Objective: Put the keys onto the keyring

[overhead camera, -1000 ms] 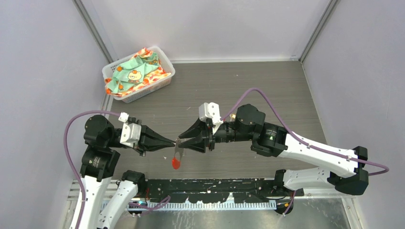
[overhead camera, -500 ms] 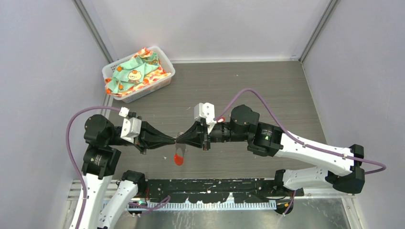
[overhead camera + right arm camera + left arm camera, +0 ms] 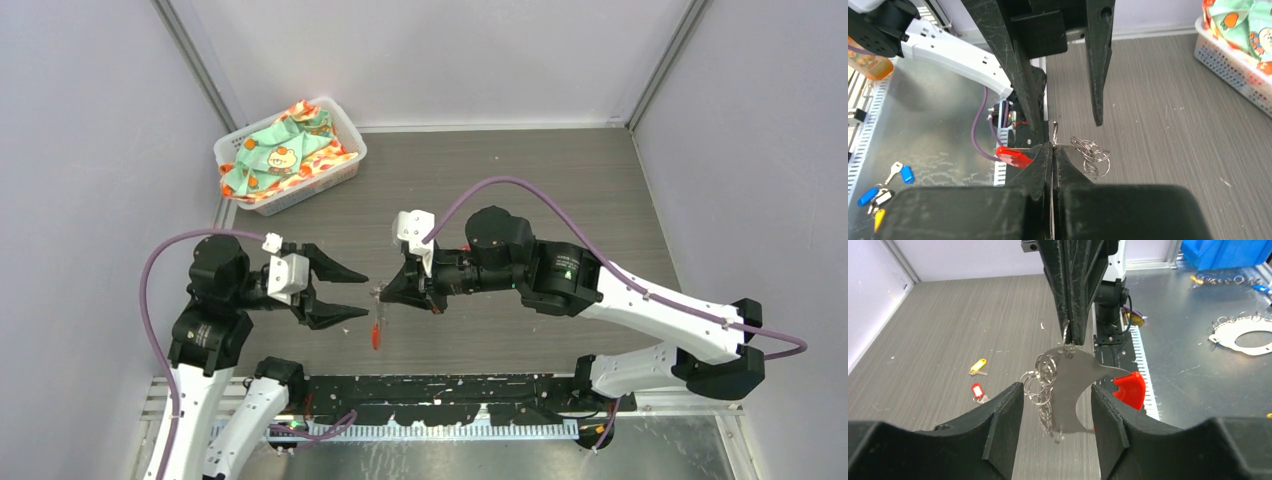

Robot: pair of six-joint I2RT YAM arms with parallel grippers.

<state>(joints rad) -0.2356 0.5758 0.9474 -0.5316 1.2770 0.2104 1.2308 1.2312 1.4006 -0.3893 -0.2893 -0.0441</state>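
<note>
The step in hand is holding the keyring ready; no key is on it yet. The right pincer is clenched on the top edge of the keyring, which hangs free above the bench, its red tip toward 6 o'clock in the top view. The left pincer is released, its fingers spread to either side of the hanging loop and touching nothing.

Two of the keys lie flat on the bench, well apart from either pincer: the yellow-tagged key and, just beside it toward 6 o'clock, the red-tagged key.

The next move, as I judge it, falls to the left pincer: stay up at the keyring and close on it again, while the right holds the loop steady. The dangling rings look free to swing, so the threading calls for a slow approach.

Both wrist views show keys, the right one at its lower left, the left one at 9 o'clock of the keyring; the top view does not show them. That view also shows the flat silvery crescent and the bunch of small rings. The right wrist view shows the clenched jaws edge-on, and a basket of cloth at 2 o'clock
</note>
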